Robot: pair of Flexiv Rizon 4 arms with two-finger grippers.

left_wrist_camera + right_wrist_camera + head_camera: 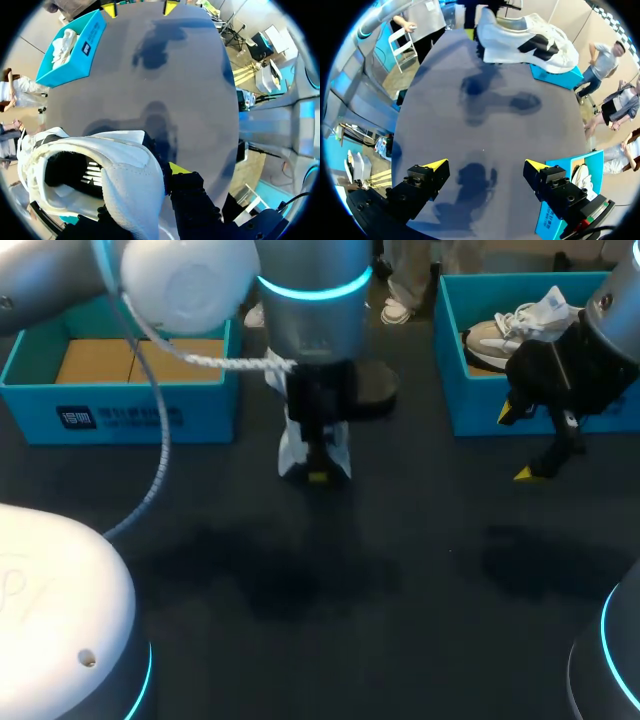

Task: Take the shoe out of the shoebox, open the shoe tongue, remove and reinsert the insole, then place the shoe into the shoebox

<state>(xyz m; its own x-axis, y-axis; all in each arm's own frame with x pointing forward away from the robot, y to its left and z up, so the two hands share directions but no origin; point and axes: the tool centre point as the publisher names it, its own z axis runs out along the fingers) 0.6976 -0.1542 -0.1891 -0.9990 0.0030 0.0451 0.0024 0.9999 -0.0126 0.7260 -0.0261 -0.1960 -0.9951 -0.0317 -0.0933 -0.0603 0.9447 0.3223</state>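
A white shoe (312, 448) with black side marks hangs above the middle of the table, with my left gripper (318, 474) shut on its heel. In the left wrist view the shoe (95, 170) fills the space at the gripper (165, 172), whose one fingertip (178, 168) presses outside the heel wall; the other is hidden by the shoe. The left shoebox (120, 405) shows only a cardboard floor. My right gripper (520, 445) hovers open in front of the right shoebox (470, 405). In the right wrist view that gripper (486, 165) holds nothing, and the shoe (525, 37) hangs far ahead.
The right shoebox holds a second, beige and white shoe (505, 330), also seen in the left wrist view as a box (82, 47) far ahead. Dark table surface (330, 600) stretches between and in front of both grippers.
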